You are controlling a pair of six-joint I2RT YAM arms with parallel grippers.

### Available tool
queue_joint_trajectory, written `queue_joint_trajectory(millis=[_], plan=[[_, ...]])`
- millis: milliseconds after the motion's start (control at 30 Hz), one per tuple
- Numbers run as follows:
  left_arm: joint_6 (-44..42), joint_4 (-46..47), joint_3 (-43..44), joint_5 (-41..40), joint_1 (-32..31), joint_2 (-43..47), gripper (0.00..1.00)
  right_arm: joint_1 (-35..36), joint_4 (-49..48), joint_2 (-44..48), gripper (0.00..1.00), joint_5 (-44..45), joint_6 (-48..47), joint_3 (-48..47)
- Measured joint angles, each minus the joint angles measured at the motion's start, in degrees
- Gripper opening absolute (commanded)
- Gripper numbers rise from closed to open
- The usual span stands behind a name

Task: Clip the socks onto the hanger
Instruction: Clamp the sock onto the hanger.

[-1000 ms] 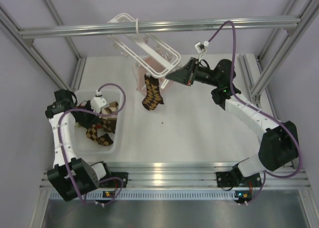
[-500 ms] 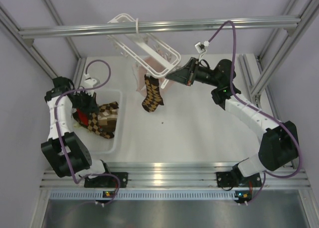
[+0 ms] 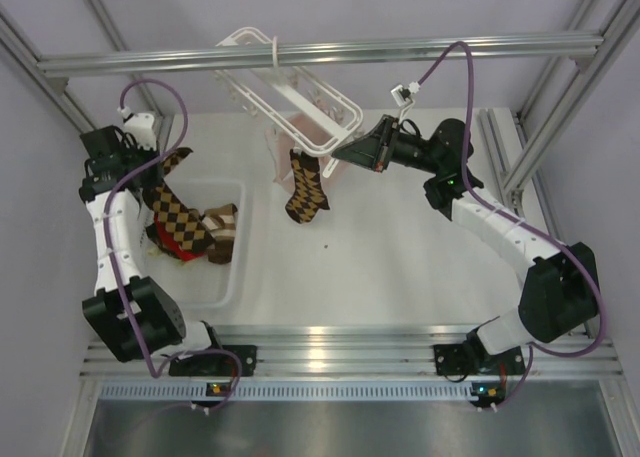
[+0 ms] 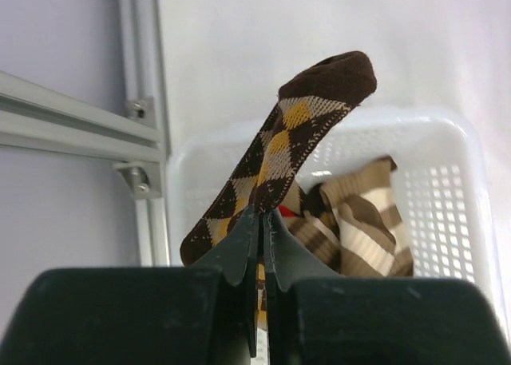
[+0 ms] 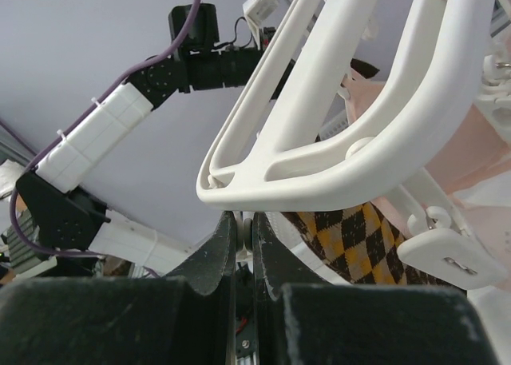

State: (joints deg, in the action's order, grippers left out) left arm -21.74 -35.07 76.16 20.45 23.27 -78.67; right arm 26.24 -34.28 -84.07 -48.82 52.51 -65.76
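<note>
My left gripper [image 3: 158, 177] is raised over the back left of the table, shut on an argyle sock [image 3: 178, 222] that dangles over the white basket [image 3: 225, 277]. In the left wrist view the gripper [image 4: 262, 215] pinches that sock [image 4: 299, 125] toward one end. The white hanger [image 3: 290, 87] hangs from the overhead rail, and a second argyle sock [image 3: 305, 189] hangs clipped below it. My right gripper [image 3: 338, 154] is at the hanger's right end. In the right wrist view the gripper [image 5: 247, 221] is shut at the hanger's edge, beside the clipped sock [image 5: 359, 237].
A brown-and-tan striped sock [image 4: 359, 221] and something red lie in the basket [image 4: 435, 205]. Pink fabric [image 3: 285, 137] hangs under the hanger. A white clip [image 5: 443, 257] dangles to the right. Aluminium frame posts [image 3: 150, 147] stand close behind the left arm.
My left gripper has lifted the argyle sock out of the basket, rising and moving back and to the left. The right arm and the hanger have not moved.
</note>
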Motion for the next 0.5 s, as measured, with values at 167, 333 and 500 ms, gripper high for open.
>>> queue_joint_trajectory(millis=[167,333,500], plan=[[1.01,1.95,1.86,-4.42,0.00,-2.99,0.15,0.00,-0.04,0.00,0.00,0.02,0.00,0.00],[-0.28,-0.20,1.92,-6.73,0.00,-7.48,0.54,0.00,-0.04,0.00,0.00,-0.04,0.00,0.00],[-9.70,-10.25,6.23,-3.02,0.00,-10.16,0.63,0.00,-0.04,0.00,0.00,-0.09,0.00,0.00]])
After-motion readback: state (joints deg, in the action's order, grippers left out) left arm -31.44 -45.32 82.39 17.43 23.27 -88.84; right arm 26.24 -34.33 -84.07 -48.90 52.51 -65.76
